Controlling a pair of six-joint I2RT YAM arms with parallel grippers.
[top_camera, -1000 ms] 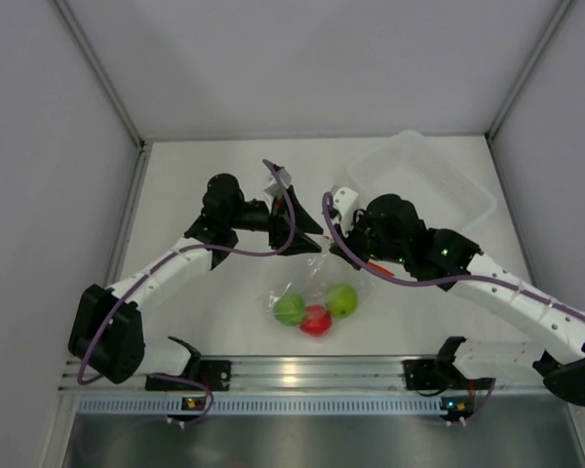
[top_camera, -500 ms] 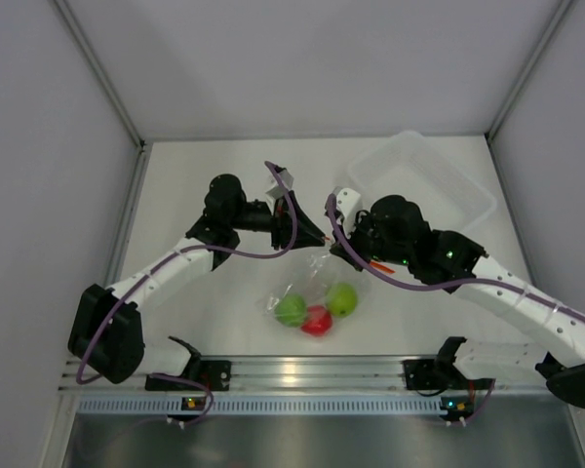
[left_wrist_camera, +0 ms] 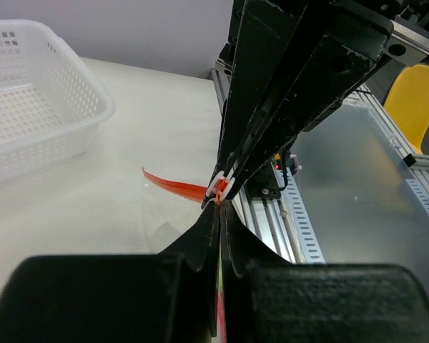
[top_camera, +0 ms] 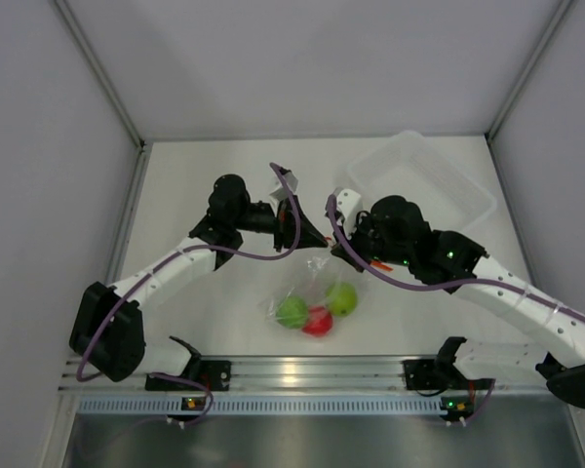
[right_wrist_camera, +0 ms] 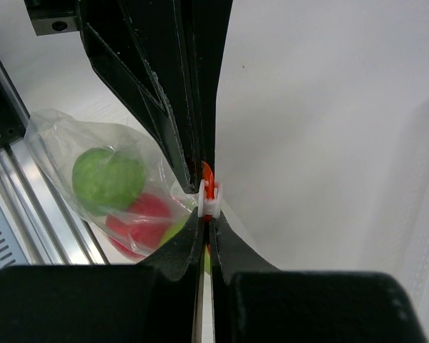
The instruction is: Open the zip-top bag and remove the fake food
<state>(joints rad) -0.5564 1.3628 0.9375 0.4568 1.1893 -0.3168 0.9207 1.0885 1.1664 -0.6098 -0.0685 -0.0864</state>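
The left end effector and right end effector each clamp the small clear crinkly plastic zip-top bag at its red-orange zip strip. A slow, even pull apart should work best.

Left arm runs up from its base, elbow bent, wrist turned to the right. Left tool has its jaws pinched closed. Right arm stretches in low, wrist turned left. Right tool has its jaws pinched closed. The tools face tip to tip, just beside each other.
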